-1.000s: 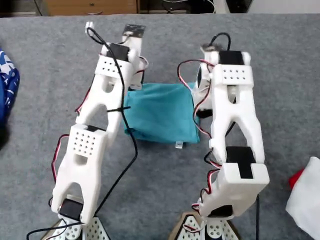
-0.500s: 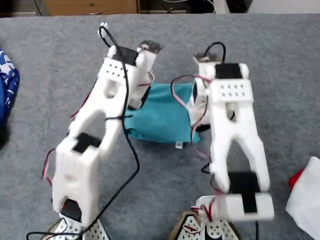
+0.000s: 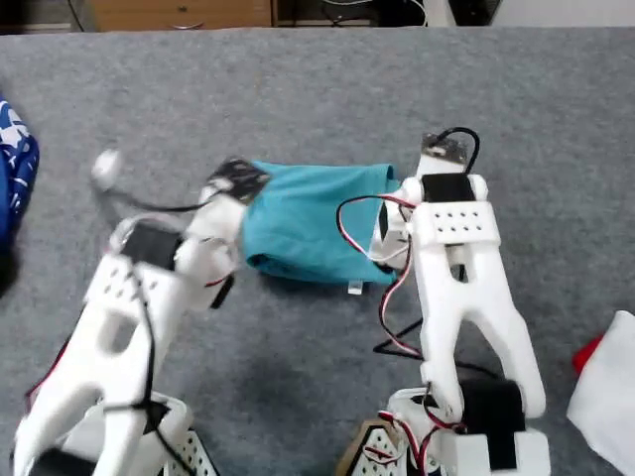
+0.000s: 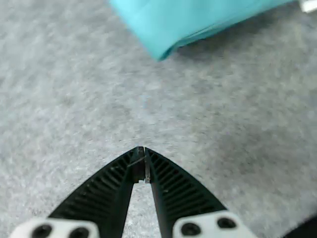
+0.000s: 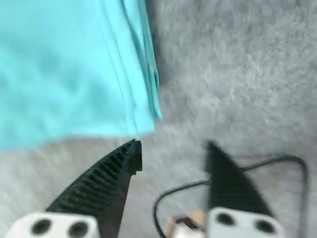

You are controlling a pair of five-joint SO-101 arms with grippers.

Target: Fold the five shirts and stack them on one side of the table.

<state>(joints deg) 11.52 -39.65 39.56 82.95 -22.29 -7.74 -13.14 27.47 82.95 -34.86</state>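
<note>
Now that both arms pull back from the folded teal shirt (image 3: 308, 223) in the middle of the table (image 3: 298, 89), the left gripper (image 4: 141, 151) is pinched shut and empty, the right gripper (image 5: 172, 146) open and empty, so folding looks done.

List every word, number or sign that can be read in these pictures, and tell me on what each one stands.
No text can be read.
Small white tag at the edge of the folded teal shirt: too small to read.
White marks on the blue cloth at the table's left edge: a pattern, no legible letters.
</note>
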